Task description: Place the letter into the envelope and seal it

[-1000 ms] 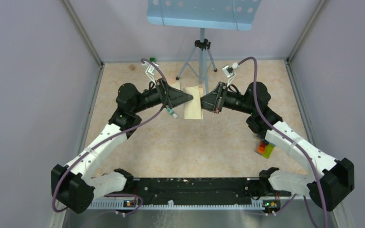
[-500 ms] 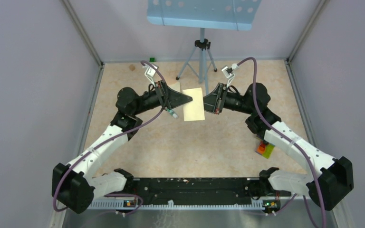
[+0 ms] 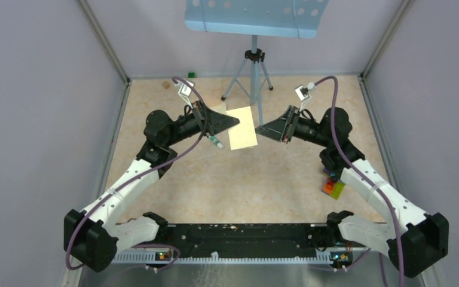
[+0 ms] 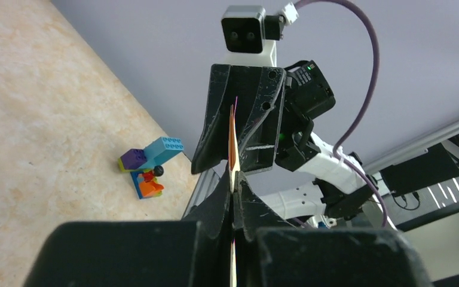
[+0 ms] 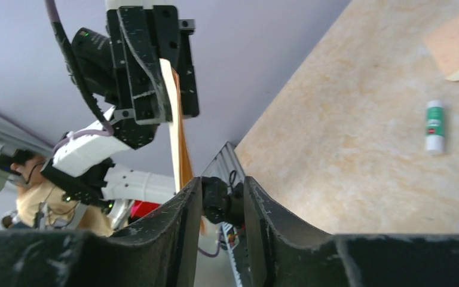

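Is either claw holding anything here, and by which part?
The left claw grips the letter by its left edge. The right claw stands apart from the sheet, holding nothing.

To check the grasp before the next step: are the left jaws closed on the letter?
Yes, the left wrist view shows the left gripper with its jaws shut on the thin edge of the letter.

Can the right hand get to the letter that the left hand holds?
Probably yes. The left hand pinches the letter by one edge, and its other edge points at the open right hand with nothing between them.
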Robot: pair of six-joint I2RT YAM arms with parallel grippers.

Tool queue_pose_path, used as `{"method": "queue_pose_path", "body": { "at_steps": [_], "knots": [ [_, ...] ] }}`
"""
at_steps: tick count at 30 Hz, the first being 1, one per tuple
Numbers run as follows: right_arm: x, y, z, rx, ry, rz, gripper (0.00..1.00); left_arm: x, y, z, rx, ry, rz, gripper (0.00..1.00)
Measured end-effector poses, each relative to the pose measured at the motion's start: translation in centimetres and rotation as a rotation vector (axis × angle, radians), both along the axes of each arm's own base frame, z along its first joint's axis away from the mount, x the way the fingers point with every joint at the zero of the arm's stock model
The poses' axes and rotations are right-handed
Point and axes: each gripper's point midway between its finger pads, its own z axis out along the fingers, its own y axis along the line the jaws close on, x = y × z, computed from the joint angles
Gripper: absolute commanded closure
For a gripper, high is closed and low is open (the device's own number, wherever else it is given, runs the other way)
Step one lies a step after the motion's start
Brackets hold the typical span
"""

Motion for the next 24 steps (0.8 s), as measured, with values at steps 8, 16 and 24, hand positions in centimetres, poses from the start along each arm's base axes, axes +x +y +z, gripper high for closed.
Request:
{"method": "queue_pose_path", "body": {
  "at_steps": [8, 16, 24],
  "knots": [
    [-1.2, -2.8, 0.9, 0.005, -0.042, -0.044, 0.2, 0.4, 0.4, 0.7, 0.032, -0.037, 0.028, 1.0],
    [-2.4, -0.1, 0.0, -0.003, -0.031, 0.077, 0.27, -0.1, -0.3, 0.3, 0.048, -0.046, -0.038, 1.0],
    [-1.7, 1.7, -0.9, 0.019, 0.019, 0.119, 0.47, -0.5, -0.9, -0.1, 0.06, -0.065, -0.066, 1.0]
  ]
}}
